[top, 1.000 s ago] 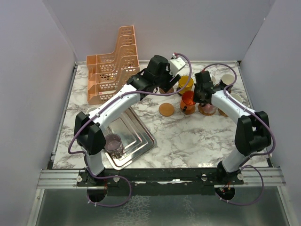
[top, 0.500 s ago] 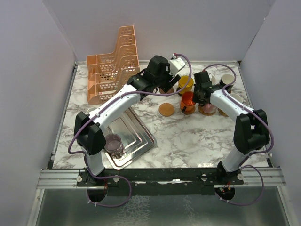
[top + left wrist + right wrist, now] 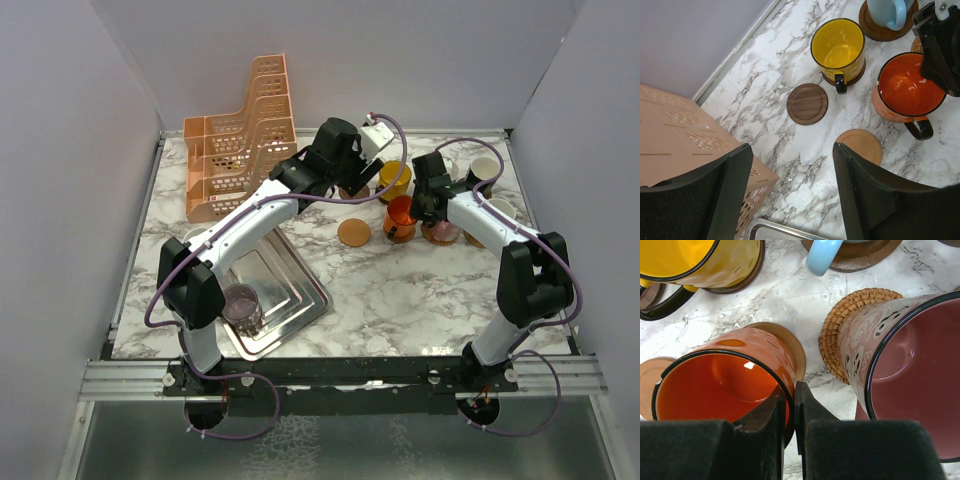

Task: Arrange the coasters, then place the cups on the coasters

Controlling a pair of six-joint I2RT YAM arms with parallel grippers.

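Robot lab test cell, plain white panels (image 3: pixel 60 150) enclosing a marble-print tabletop (image 3: pixel 400 300), robot arms (image 3: pixel 250 215) sitting bolted to an aluminium rail (image 3: pixel 120 378)

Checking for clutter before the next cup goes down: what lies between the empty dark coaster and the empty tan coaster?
Nothing: only bare marble tabletop separates the dark coaster from the tan coaster, seen clearly in the left wrist view.

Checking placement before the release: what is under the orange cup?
A tan coaster shows part of its rim from beneath the orange cup, whose wall the right gripper pinches. The cup covers the rest of the coaster, so whether its base touches the coaster cannot be seen.
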